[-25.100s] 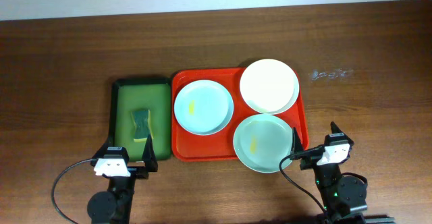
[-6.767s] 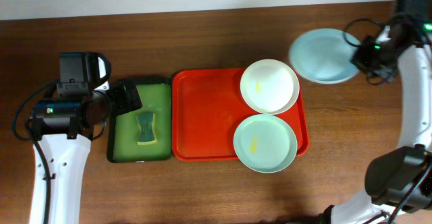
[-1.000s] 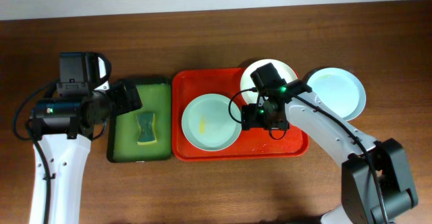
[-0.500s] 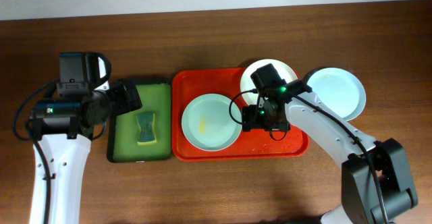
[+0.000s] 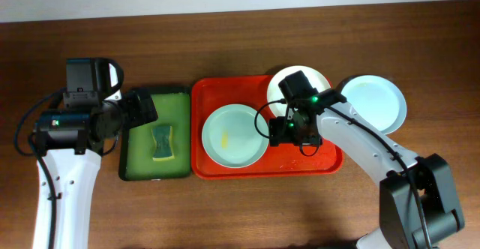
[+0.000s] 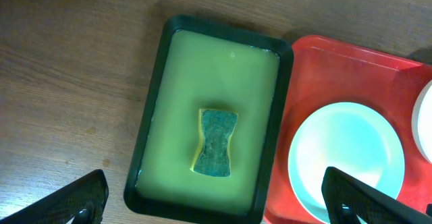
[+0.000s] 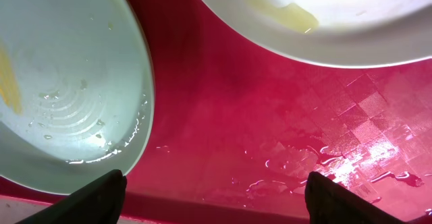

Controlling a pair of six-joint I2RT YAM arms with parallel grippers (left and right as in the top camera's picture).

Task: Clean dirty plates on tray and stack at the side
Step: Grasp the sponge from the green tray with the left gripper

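The red tray (image 5: 206, 91) lies mid-table. On its left part sits a pale blue-green plate (image 5: 234, 135) with a yellow smear. It also shows in the right wrist view (image 7: 67, 82) and the left wrist view (image 6: 347, 156). A cream-white plate (image 5: 319, 84) sits at the tray's back right, partly under my right arm. Its yellow smear shows in the right wrist view (image 7: 324, 15). A second pale blue-green plate (image 5: 375, 103) lies on the table right of the tray. My right gripper (image 5: 283, 133) (image 7: 216, 210) is open and empty, low over wet tray floor between the two plates. My left gripper (image 5: 142, 108) (image 6: 216, 210) is open and empty above the green tray.
A smaller green tray (image 5: 135, 159) (image 6: 162, 69) with a dark rim lies left of the red tray and holds a green-and-yellow sponge (image 5: 162, 142) (image 6: 216, 143). Bare wooden table (image 5: 240, 39) surrounds both trays.
Nothing has visibly moved in the last second. Since 6.8 s ago the right gripper has set a blue-green plate on the table at the right, and the other blue-green plate now lies further left on the tray.
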